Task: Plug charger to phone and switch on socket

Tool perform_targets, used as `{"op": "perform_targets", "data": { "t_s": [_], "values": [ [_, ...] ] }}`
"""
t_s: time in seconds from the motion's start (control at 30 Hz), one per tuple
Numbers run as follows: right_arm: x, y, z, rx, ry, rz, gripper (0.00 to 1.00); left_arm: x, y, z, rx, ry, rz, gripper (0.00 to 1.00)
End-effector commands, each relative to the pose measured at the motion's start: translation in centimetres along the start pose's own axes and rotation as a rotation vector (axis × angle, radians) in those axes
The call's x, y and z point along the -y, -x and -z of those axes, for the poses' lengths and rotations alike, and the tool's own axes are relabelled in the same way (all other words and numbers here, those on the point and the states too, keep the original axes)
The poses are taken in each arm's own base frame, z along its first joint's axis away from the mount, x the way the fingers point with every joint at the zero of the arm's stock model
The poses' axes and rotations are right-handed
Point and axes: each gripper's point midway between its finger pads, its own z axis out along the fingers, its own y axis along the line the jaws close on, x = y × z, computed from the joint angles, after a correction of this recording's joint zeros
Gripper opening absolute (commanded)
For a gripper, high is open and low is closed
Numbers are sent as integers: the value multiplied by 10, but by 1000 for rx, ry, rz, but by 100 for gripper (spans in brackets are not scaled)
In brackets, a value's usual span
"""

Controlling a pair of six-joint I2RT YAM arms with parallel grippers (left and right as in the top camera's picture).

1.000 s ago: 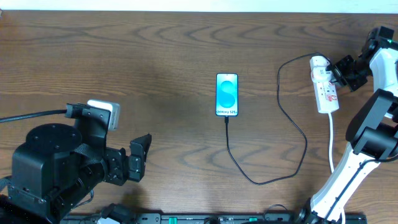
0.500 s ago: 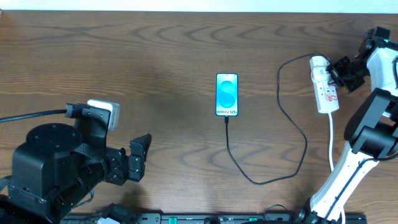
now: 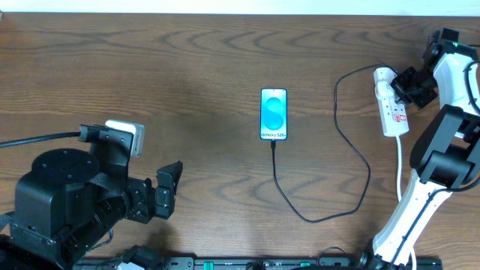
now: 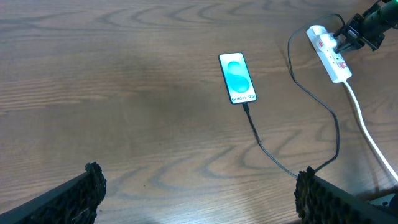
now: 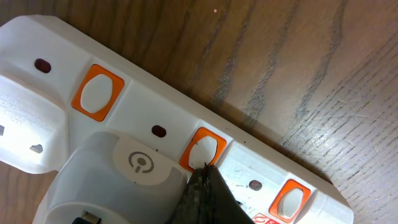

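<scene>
In the last second the right gripper point(image 3: 406, 82), closed and empty, edged slightly farther along the socket point(image 3: 391, 105) at far right, its tip at 1 orange switch point(image 5: 200, 149). The charger point(image 3: 352, 150) already sat in the phone point(image 3: 274, 114) at centre, so probably only switching remained. The left gripper point(image 3: 165, 189) idled near left, fingers spread wide.

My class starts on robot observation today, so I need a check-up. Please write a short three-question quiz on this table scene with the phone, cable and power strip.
1. True or false: the black cable is plugged into the phone.
2. Where is the tip of the shut right pincer?
A) on the phone
B) at an orange switch of the power strip
C) on the black cable
3. Fill in: the left pincer holds nothing and its jaws stand ____.

Key: 1 true; 2 B; 3 open.
</scene>
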Motion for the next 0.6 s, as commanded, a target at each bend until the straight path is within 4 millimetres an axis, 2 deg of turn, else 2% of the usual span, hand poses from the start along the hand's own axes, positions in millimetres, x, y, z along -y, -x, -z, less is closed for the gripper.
{"op": "perform_targets", "data": {
  "t_s": [0.0, 0.07, 0.17, 0.33, 0.57],
  "values": [
    [-12, 4, 18, 15, 77, -3, 1, -3, -1, -1, -3, 17, -7, 98],
    [-7, 12, 32, 43, 93, -20, 1, -3, -1, -1, -3, 17, -8, 98],
    [2, 21, 42, 64, 102, -43, 1, -3, -1, -1, -3, 17, -8, 98],
    [15, 28, 37, 60, 91, -72, 1, -3, -1, -1, -3, 17, -7, 98],
    [9, 23, 32, 48, 90, -59, 1, -3, -1, -1, -3, 17, -8, 98]
  ]
}}
